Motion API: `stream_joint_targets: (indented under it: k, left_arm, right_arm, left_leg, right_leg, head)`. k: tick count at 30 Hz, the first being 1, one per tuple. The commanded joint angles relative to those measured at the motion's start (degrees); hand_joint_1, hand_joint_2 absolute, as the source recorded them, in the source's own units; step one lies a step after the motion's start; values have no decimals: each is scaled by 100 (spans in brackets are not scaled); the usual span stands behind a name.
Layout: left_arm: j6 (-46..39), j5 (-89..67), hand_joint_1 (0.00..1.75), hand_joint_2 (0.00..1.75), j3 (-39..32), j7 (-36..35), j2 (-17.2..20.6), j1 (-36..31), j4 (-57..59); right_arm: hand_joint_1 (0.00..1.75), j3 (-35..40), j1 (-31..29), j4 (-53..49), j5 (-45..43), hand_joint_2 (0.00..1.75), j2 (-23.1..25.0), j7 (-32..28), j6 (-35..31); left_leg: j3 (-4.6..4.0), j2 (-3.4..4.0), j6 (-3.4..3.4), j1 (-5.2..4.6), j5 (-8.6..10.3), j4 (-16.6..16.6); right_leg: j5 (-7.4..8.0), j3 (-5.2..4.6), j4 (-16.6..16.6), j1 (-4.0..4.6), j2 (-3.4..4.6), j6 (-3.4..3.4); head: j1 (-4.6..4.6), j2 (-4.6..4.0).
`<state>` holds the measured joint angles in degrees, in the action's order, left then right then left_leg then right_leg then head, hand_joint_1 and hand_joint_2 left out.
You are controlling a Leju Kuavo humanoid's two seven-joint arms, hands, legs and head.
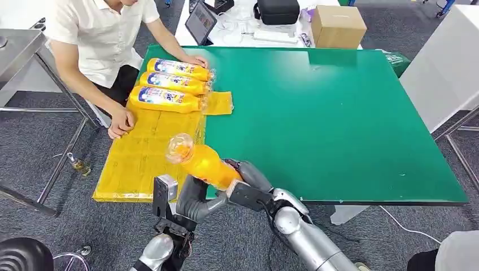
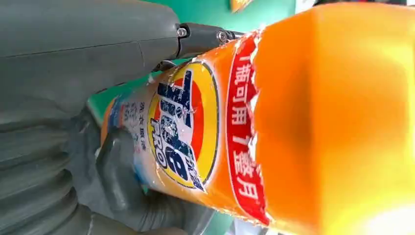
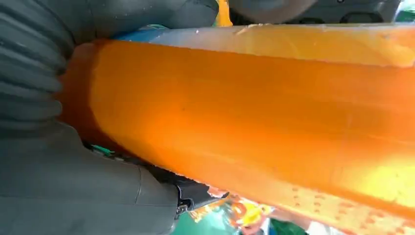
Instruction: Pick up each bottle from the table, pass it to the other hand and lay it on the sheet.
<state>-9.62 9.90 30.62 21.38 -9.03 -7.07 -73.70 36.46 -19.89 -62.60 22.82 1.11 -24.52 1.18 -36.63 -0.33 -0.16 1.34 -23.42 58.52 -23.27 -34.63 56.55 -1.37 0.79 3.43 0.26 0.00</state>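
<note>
Head view, near table edge: an orange bottle (image 1: 204, 163) is held in the air in my right hand, above the front border of the green table (image 1: 339, 124), its clear cap end tilted up toward the yellow sheet (image 1: 141, 158). My right hand (image 1: 245, 178) grasps the base end; my left hand (image 1: 195, 197) is open beside and below the body, not yet closed on it. I judge this to be the handover itself, only the right hand holding the bottle while the open left hand comes in to take it.

Left wrist view confirms the left hand is not yet grasping: grey fingers (image 2: 117, 186) are open beside the labelled body. Right wrist view shows my right hand's grey ribbed cover pressed against the orange wall of the bottle.

Three bottles (image 1: 169, 83) already lie side by side at the far end of the sheet, caps toward the table's middle, which leaves the nearer part of the sheet for this one. A person (image 1: 101, 39) sits at that end, one hand by the farthest bottle, the other resting on the sheet.

Materials: the bottle is translucent plastic with flat-sided shoulders and a glossy printed label, torn and wrinkled at its edge. The sheet is thin, glossy and creased; the table top is matt and smooth.
</note>
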Motion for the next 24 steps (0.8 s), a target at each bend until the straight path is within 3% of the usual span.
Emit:
stream_joint_targets:
  k: [1,8,9,10,11,12,24]
  left_arm:
    - [-84,167,0,175,132,1,-100,-217,-35]
    - [182,552,0,175,119,-186,-81,-260,53]
    - [224,593,84,175,129,-215,-75,-278,90]
    - [288,658,157,175,145,-248,-71,-334,214]
    - [294,666,157,175,144,-245,-72,-340,236]
    - [387,791,175,175,127,-247,-100,-363,303]
    - [970,1371,175,175,178,-415,-57,-449,386]
  right_arm:
    - [127,720,-170,270,107,175,-24,107,-58]
    - [133,805,-221,308,163,175,-55,154,-104]
    - [133,814,-232,309,161,175,-58,153,-97]
    - [131,825,-258,302,162,175,-55,155,-107]
    - [131,825,-270,297,161,175,-56,153,-103]
    - [134,842,-293,297,183,175,-59,175,-139]
    - [136,840,-370,311,169,175,23,154,-272]
  left_leg:
    - [8,-7,5,1,-2,-2]
    - [23,-1,10,3,-10,-2]
    - [13,-1,7,1,-5,-1]
    - [20,-2,10,3,-8,-2]
    - [10,-3,6,1,-3,-3]
    - [20,-4,10,1,-7,-2]
    - [21,1,9,2,-9,-2]
  right_leg:
    - [-5,11,-2,4,-11,-11]
    - [-10,23,-4,8,-11,-18]
    - [-6,12,-2,4,-8,-11]
    - [-9,21,-4,7,-11,-15]
    - [-5,10,-3,4,-9,-10]
    - [-9,21,-4,6,-14,-15]
    - [-10,20,-3,7,-10,-17]
  head:
    - [4,0]
    - [0,0]
    - [0,0]
    - [0,0]
    - [0,0]
    - [0,0]
    - [0,0]
